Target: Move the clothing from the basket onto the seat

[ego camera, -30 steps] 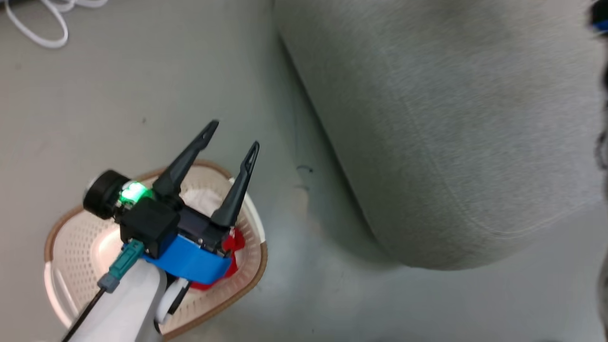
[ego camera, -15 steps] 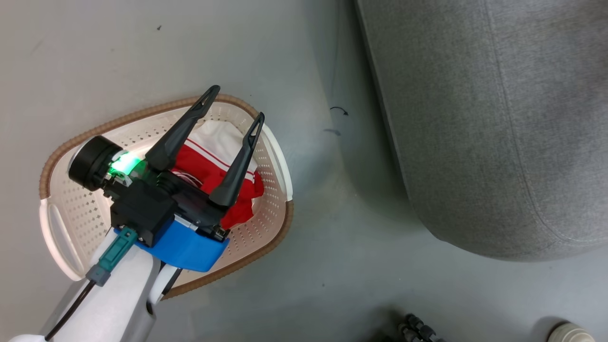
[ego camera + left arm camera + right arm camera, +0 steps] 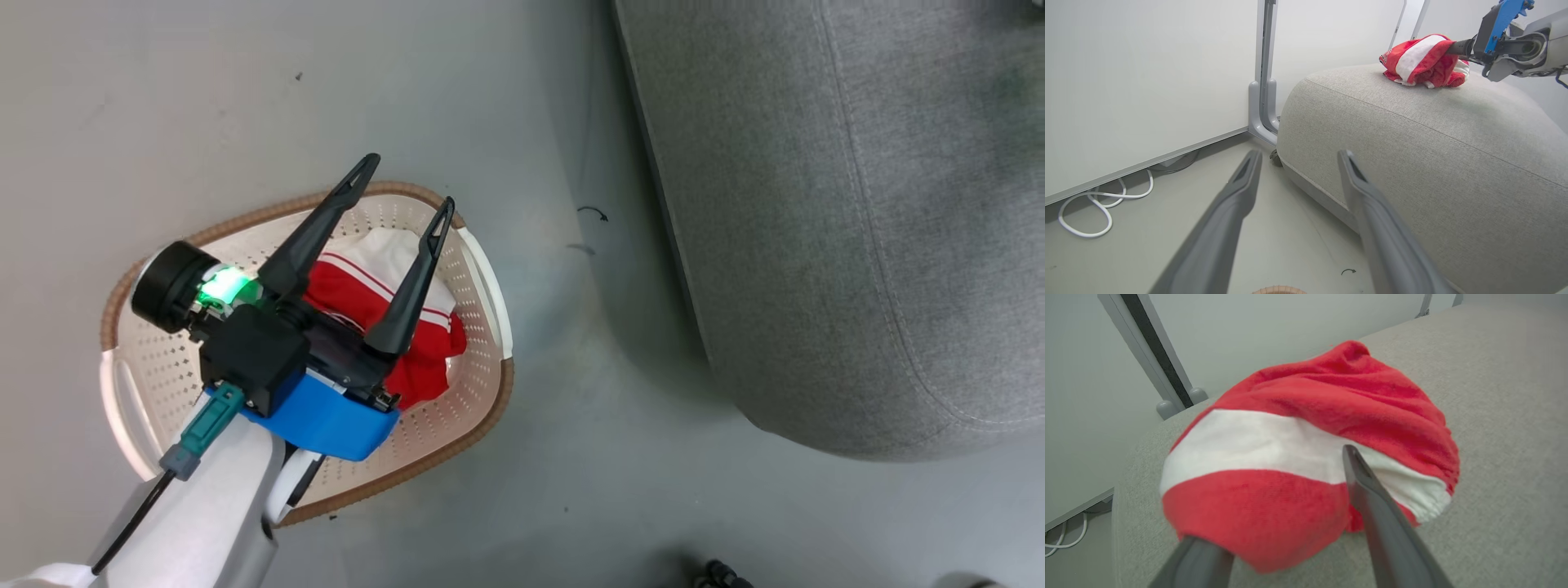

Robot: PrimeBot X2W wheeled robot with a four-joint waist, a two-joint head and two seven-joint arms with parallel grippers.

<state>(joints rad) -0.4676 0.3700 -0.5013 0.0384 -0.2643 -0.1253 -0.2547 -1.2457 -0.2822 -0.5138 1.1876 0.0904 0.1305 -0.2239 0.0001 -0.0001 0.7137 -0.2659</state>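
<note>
One red-white fabric garment (image 3: 424, 367) is lying in oval cream perforated basket (image 3: 472, 396) directly beneath spread-fingered left gripper (image 3: 408, 181) | right gripper (image 3: 1274, 490) gaping too.

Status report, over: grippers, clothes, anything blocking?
Left gripper open above the basket. Right gripper open around one garment on the seat. Other garment in basket. Nothing seen blocking.
</note>
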